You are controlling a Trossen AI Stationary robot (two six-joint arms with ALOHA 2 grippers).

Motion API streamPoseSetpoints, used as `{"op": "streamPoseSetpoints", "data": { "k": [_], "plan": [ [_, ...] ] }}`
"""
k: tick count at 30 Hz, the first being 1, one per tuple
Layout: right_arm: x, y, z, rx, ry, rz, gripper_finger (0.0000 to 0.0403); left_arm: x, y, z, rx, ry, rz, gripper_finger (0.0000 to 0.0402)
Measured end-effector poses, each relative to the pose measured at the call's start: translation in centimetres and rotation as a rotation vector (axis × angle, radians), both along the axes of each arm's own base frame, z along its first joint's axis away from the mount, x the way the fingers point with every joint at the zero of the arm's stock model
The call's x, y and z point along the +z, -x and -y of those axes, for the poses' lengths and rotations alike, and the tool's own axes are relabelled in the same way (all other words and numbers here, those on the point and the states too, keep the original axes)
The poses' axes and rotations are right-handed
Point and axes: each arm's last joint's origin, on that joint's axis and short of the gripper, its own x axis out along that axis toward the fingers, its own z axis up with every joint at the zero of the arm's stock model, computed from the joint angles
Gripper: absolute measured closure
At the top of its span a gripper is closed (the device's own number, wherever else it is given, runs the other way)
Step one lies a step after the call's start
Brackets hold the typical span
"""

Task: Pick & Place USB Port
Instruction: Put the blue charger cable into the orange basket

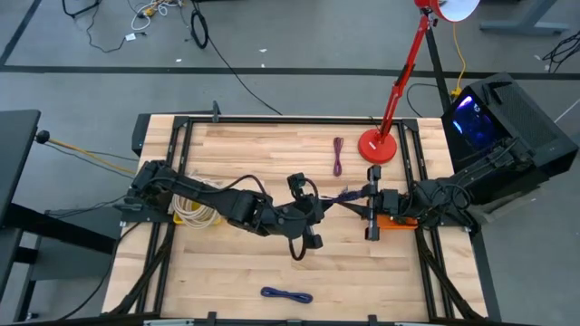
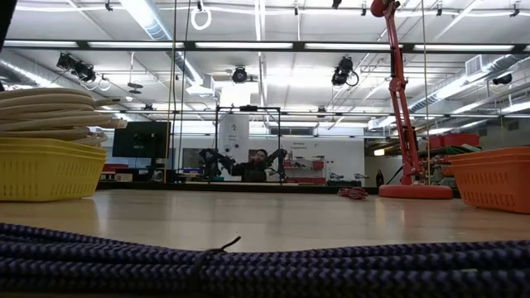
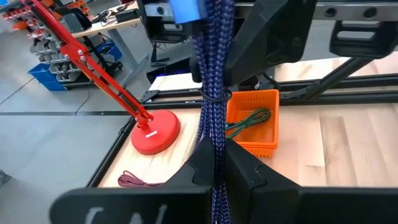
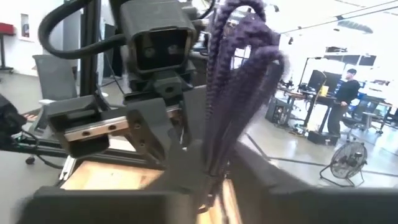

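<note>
Grippers meet at mid-table, just short of the red lamp base [image 1: 378, 148], with a purple braided cable [image 1: 343, 196] stretched between them. The left gripper [image 1: 319, 201] is closed tight on one end of the cable; in its wrist view its dark fingers [image 3: 245, 171] pinch the bundle [image 3: 213, 118] that runs up to the other arm. The right gripper [image 1: 361, 197] has its fingers narrowed around the cable's other end, and its wrist view shows the looped strands [image 4: 239, 81] rising from between them. An orange bin [image 1: 396, 221] sits just below the right arm on the lamp's side of the table and holds green wire [image 3: 249, 119]. A yellow basket of cream cords [image 1: 193, 209] lies far from the lamp under the left arm. A maroon cable [image 1: 337, 156] lies beside the lamp base, and a blue one [image 1: 286, 294] lies well away at the front edge.
</note>
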Motion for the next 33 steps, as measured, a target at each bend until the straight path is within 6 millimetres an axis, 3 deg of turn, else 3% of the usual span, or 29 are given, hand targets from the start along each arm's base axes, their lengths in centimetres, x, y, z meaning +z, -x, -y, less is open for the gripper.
{"op": "streamPoseSetpoints", "data": {
  "k": [2, 5, 26, 33],
  "plan": [
    [0.0, 0.0, 0.0, 0.002, 0.012, -0.001, 0.0383, 0.0, 0.0, -0.2, 0.005, 0.0, -0.001, 0.0385],
    [0.0, 0.0, 0.0, 0.001, 0.004, 0.0, 0.0388, 0.0, -0.1, -0.3, 0.011, 0.002, 0.002, 0.038],
    [-0.3, 0.1, 0.3, -0.082, 0.026, -0.041, 0.039, -0.1, 0.0, -1.0, 0.092, -0.095, -0.029, 0.0256],
    [-0.5, 1.0, 0.9, -0.138, -0.003, -0.102, 0.039, 0.4, 1.4, -1.8, 0.212, -0.172, -0.088, 0.021]
  ]
}}
